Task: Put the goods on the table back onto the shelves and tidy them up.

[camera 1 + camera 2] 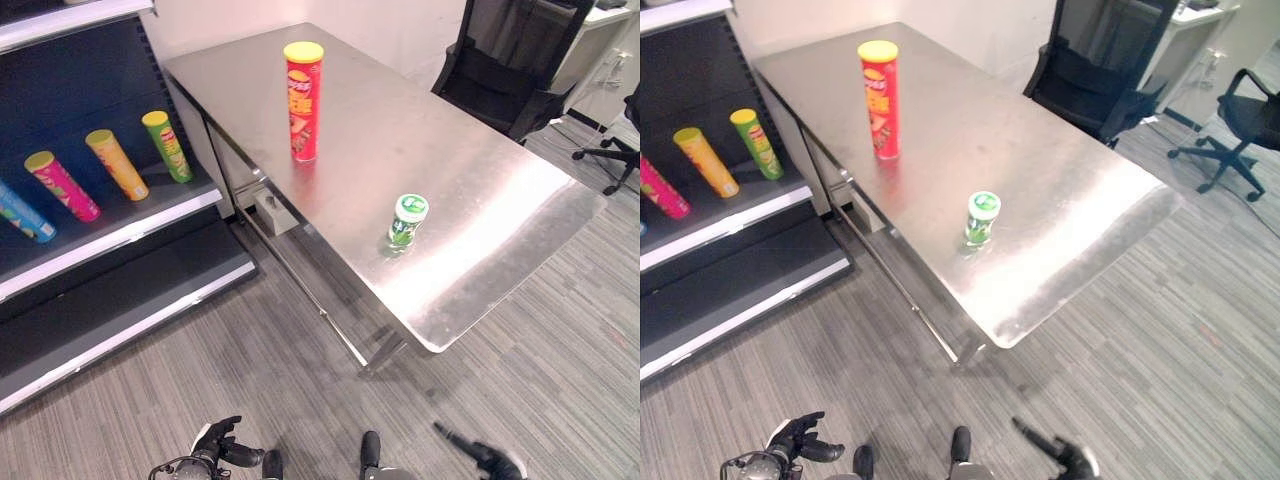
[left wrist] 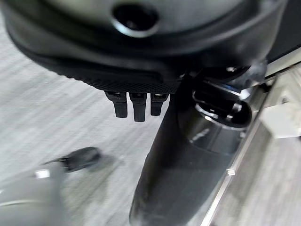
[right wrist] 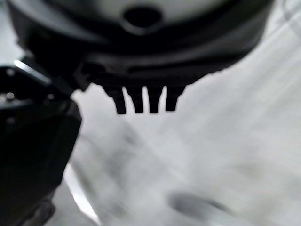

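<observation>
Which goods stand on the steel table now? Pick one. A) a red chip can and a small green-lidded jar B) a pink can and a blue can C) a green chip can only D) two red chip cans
A: the red chip can stands upright mid-table, the small green-lidded jar nearer its front edge.

Four tubes stand on the shelf [image 1: 150, 228]; one red tube [image 1: 303, 100] and one green jar [image 1: 407, 220] stand on the table [image 1: 480, 180].

**Cut off, blurred, or too small**

The blue tube [image 1: 22, 214] at the left edge of the left eye view is cut off. The shelf unit [image 1: 130, 235] runs out past the left edge. The print on the small green-capped bottle [image 1: 406, 220] near the frame's centre is too small to tell. The right wrist view's lower half is blurred floor [image 3: 225, 155].
</observation>
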